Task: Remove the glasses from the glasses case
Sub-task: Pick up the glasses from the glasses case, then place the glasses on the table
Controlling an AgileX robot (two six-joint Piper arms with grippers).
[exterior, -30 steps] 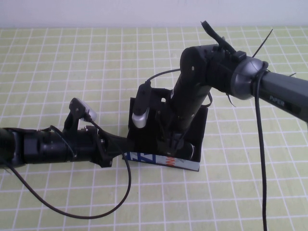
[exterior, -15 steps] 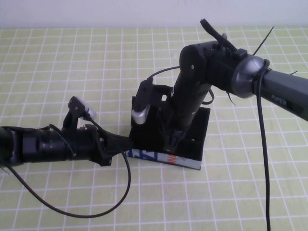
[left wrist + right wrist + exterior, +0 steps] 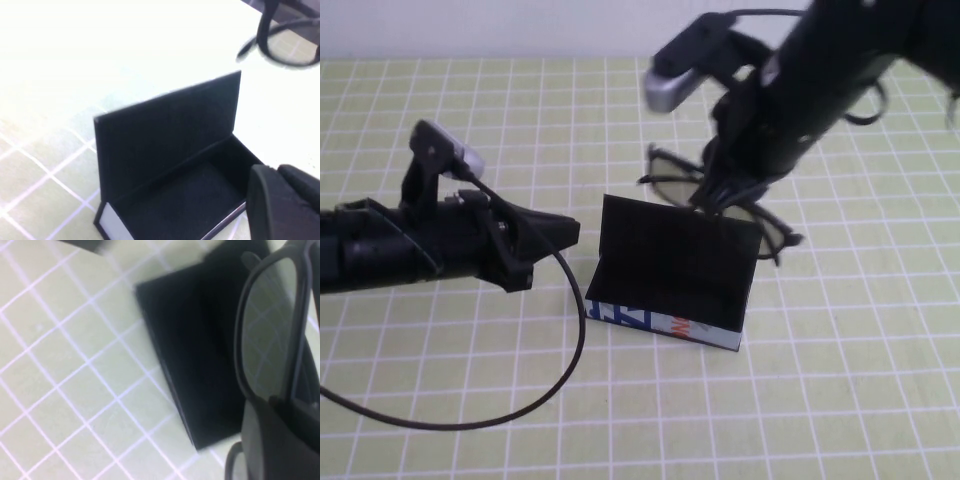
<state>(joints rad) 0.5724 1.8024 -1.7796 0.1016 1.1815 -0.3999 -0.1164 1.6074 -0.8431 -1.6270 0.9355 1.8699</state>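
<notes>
The glasses case (image 3: 665,262) lies open mid-table, its black lid standing up and its white printed front (image 3: 660,325) facing me. Its inside (image 3: 190,195) shows empty. My right gripper (image 3: 712,200) is shut on the black glasses (image 3: 676,178) and holds them in the air just behind and above the lid. In the right wrist view a lens (image 3: 272,340) hangs above the case (image 3: 195,350), gripped at the frame by the right gripper (image 3: 280,410). My left gripper (image 3: 565,232) is shut and empty, just left of the case and apart from it. It also shows in its wrist view (image 3: 280,175), where the glasses (image 3: 287,45) are beyond the lid.
The table is a green-and-white checked cloth (image 3: 840,400). A black cable (image 3: 520,400) loops from my left arm over the front left of the table. A white wall runs along the far edge.
My right gripper has risen out of the case and back, carrying the glasses with it. My left gripper has drawn away from the case's left edge and lifted.
</notes>
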